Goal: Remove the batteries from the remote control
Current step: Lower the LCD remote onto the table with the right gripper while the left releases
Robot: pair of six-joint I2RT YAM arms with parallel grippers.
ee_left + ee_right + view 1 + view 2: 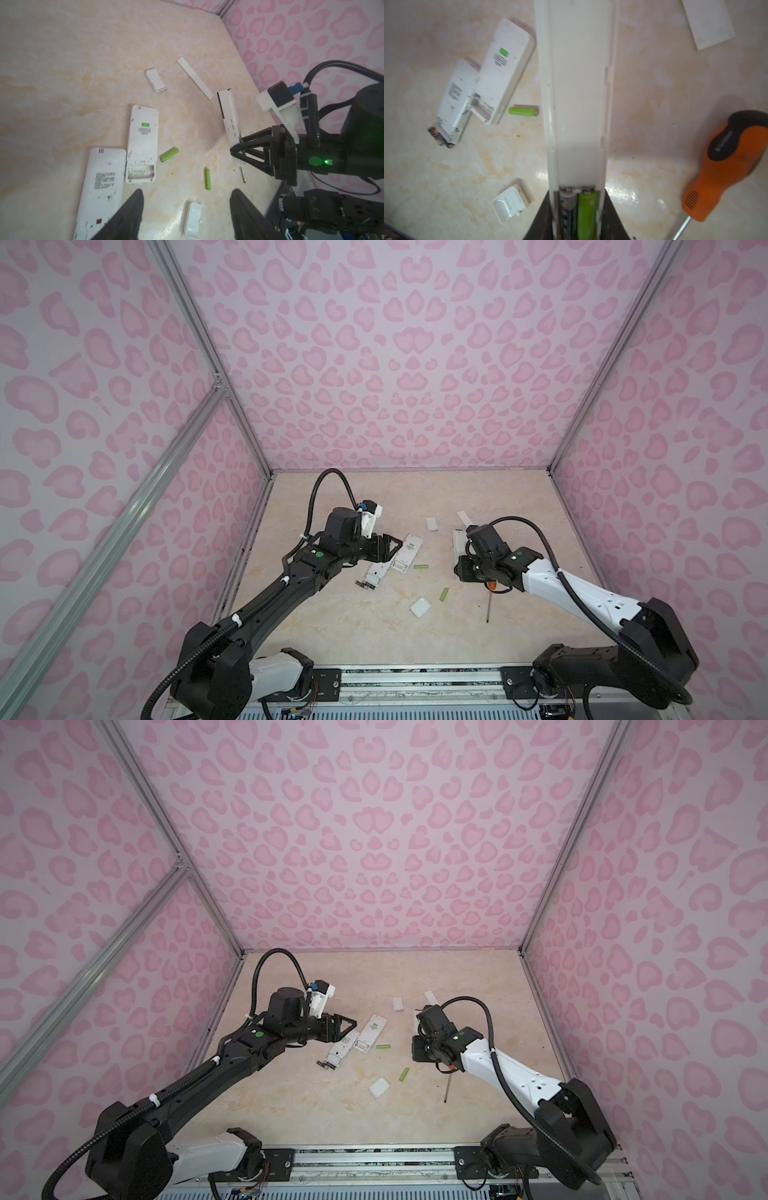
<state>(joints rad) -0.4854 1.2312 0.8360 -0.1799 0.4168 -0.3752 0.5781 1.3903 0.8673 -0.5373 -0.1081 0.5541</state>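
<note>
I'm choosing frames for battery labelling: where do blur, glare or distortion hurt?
Right wrist view: the dark battery and green battery in the gripped remote are soft-focus, with glare on the table alongside. Left wrist view: the loose green batteries are crisp; the left pincer is blurred. Both top views: even light, wide-angle stretch toward the corners, those batteries tiny.

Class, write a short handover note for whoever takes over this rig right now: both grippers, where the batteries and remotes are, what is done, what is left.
Left gripper: open, empty, hovering by the two remotes lying flat.
Right gripper: shut on the long remote.
Batteries: two loose green batteries on the table. A dark battery and a green battery sit in the long remote. Dark batteries lie at the end of the left remote; unclear if seated.
Done: the middle remote has an empty compartment.
Left: remove the long remote's pair and check the left remote.
</note>
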